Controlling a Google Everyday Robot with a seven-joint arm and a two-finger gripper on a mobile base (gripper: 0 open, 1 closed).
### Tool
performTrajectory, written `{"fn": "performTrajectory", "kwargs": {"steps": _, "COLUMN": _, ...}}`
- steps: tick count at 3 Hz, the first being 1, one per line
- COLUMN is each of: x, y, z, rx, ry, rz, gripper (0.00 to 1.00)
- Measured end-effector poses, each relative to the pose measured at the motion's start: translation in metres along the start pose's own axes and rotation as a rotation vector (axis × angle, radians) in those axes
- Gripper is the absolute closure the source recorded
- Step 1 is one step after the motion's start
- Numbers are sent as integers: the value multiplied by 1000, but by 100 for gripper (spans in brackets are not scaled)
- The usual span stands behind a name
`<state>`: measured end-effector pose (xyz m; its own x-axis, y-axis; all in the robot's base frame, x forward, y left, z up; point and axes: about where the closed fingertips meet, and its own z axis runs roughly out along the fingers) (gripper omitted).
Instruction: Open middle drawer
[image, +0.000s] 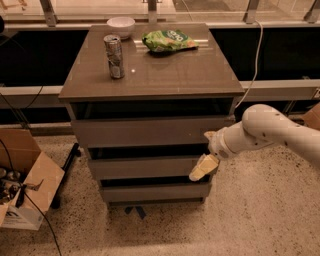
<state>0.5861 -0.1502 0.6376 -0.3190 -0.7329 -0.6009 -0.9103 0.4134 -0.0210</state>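
The cabinet has three taupe-grey drawer fronts stacked one above the other. The middle drawer (145, 167) is the middle of the three, with a dark gap above it. My gripper (205, 151) is at the right end of the cabinet front, on a white arm (265, 131) reaching in from the right. Its fingers are spread apart. The lower cream fingertip (201, 168) lies against the right end of the middle drawer's front. The upper fingertip (209, 134) is by the lower right corner of the top drawer (150, 131). The gripper holds nothing.
On the cabinet top (165, 75) stand a soda can (115, 56), a white bowl (121, 26) and a green snack bag (169, 40). The bottom drawer (152, 191) is near the floor. An open cardboard box (25, 190) and cables lie at the left. A white cord (257, 55) hangs at the right.
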Motion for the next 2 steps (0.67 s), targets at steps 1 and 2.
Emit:
{"fn": "performTrajectory", "kwargs": {"steps": 1, "x": 29, "y": -18, "z": 30, "rx": 12, "ry": 49, "rz": -6, "gripper": 0}}
{"fn": "performTrajectory", "kwargs": {"steps": 2, "x": 54, "y": -32, "z": 50, "rx": 24, "ry": 70, "rz": 4, "gripper": 0}}
